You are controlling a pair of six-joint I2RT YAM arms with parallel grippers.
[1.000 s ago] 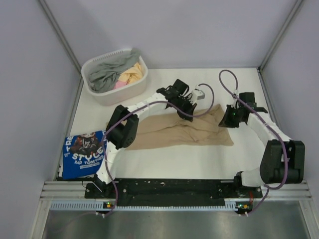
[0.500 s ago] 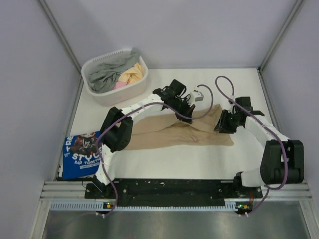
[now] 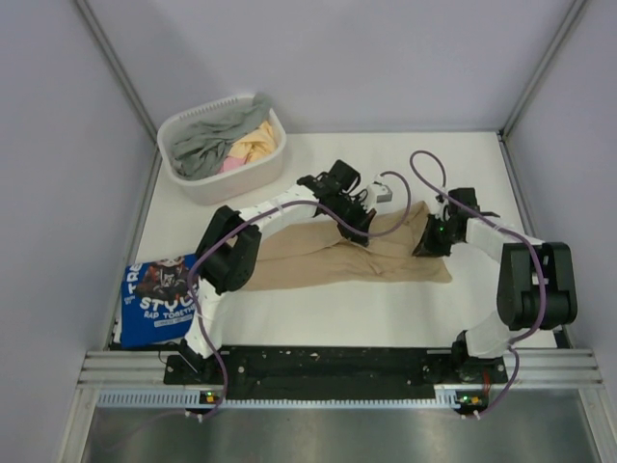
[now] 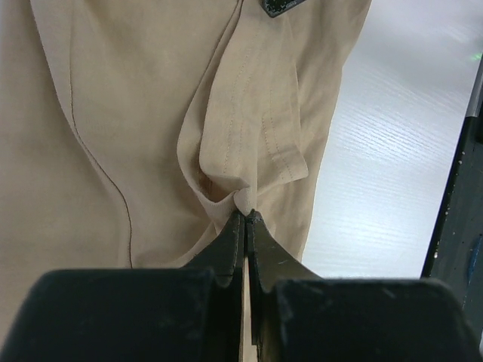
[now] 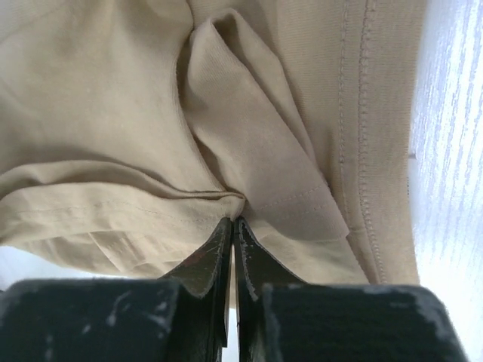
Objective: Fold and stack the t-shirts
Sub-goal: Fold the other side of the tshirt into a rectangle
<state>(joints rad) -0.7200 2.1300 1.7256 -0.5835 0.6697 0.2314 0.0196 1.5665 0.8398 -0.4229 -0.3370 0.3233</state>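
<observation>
The tan shirt (image 3: 318, 262) lies spread across the middle of the bench (image 3: 386, 309). The left claw (image 4: 246, 219) is pinched tight on a bunched fold of it beside a stitched hem. The right claw (image 5: 232, 222) grips another fold at the shirt's right end. The blue shirt (image 3: 162, 299) lies at the near left edge, well apart. A white basket (image 3: 214, 189) of clothes sits far left.

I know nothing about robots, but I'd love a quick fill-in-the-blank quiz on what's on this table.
1. The left gripper and the right gripper are each shut on the plain soft cloth t-shirt coloured ____.
2. The royal blue t-shirt with white lettering lies on the white table's near ____ corner.
3. In the white slotted plastic basket, the largest garment is ____.
Missing words: tan; left; grey.
</observation>
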